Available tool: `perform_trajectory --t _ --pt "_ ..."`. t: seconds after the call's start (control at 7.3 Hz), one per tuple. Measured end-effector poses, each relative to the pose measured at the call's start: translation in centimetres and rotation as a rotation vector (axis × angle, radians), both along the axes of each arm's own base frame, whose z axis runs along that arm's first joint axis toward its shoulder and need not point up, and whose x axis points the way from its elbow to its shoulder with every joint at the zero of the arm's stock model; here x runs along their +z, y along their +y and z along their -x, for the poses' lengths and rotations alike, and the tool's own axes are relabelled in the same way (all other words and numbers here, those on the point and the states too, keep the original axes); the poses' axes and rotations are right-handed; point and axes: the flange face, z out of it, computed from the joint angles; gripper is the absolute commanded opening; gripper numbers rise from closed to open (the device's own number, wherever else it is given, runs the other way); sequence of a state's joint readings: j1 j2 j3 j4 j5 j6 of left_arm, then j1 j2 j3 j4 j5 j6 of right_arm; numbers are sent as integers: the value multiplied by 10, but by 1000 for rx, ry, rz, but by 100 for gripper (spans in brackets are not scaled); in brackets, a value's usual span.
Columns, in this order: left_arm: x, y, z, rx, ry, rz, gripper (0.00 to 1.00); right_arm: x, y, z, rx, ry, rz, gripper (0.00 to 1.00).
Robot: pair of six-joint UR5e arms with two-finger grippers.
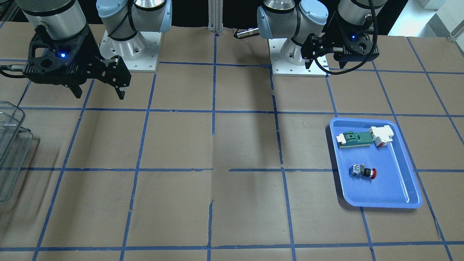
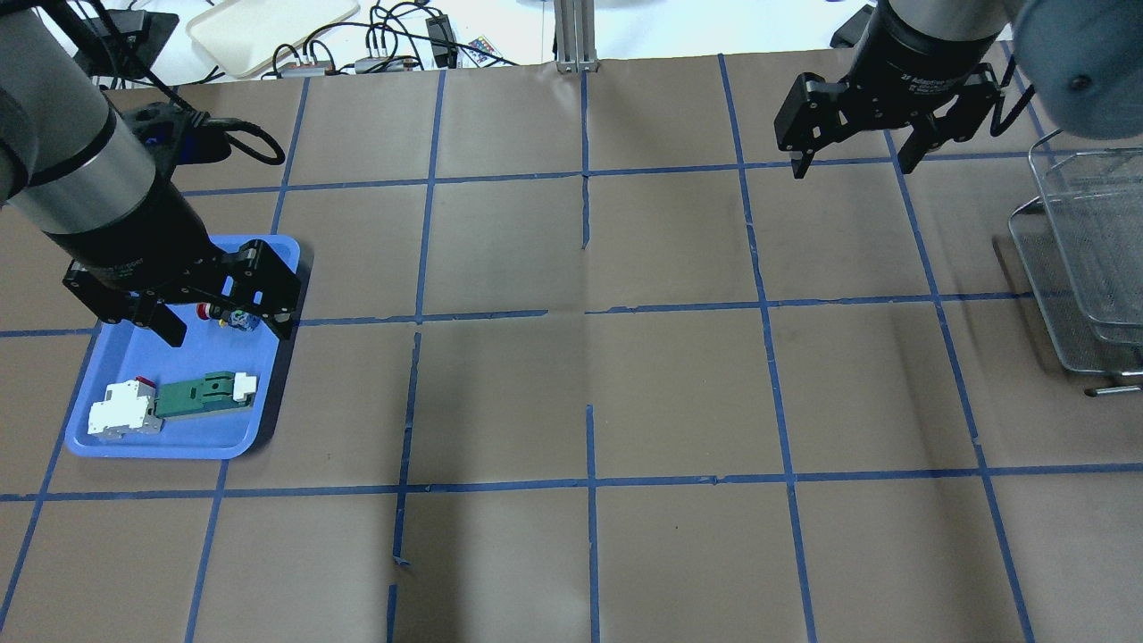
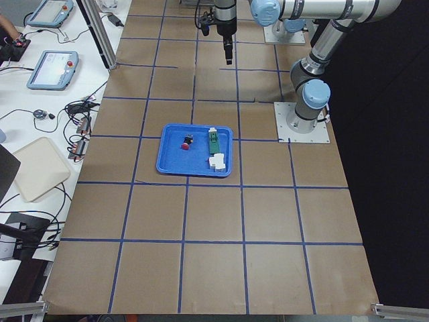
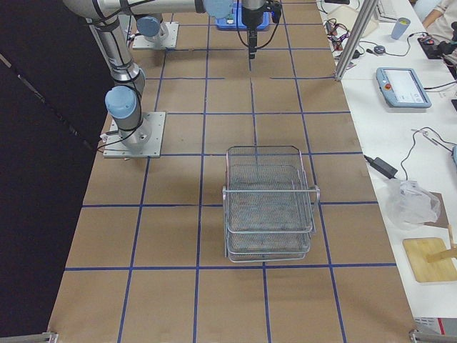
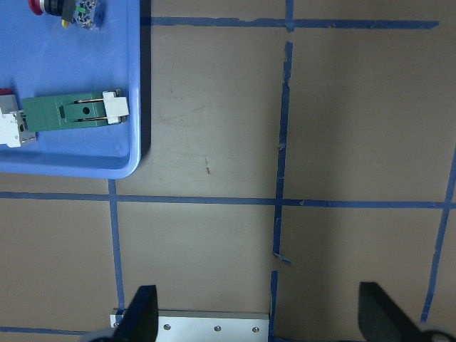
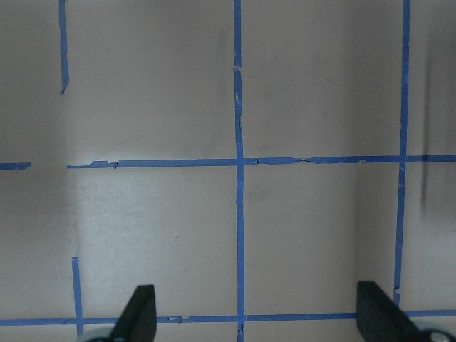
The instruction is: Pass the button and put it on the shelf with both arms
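Observation:
The button, with a red cap and black collar, lies on its side in the blue tray. It also shows in the overhead view and at the top left of the left wrist view. My left gripper is open and empty, held high over bare table beside the tray, with its fingers apart in its wrist view. My right gripper is open and empty above bare table. The wire-mesh shelf stands at the robot's right end of the table, apart from both grippers.
A green-and-white flat part and a white block with red tab lie in the tray, on the robot's side of the button. Blue tape lines grid the brown table. Cables and a cream tray lie beyond the far edge.

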State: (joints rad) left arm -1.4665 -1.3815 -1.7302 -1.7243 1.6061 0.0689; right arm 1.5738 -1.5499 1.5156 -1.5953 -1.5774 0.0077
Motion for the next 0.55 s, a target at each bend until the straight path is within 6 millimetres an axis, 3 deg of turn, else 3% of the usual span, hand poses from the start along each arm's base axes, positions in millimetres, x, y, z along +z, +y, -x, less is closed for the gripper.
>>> perform_trajectory --t 0.55 --pt "-4 -6 -1 1 -1 7 100 -3 1 0 0 0 -6 100"
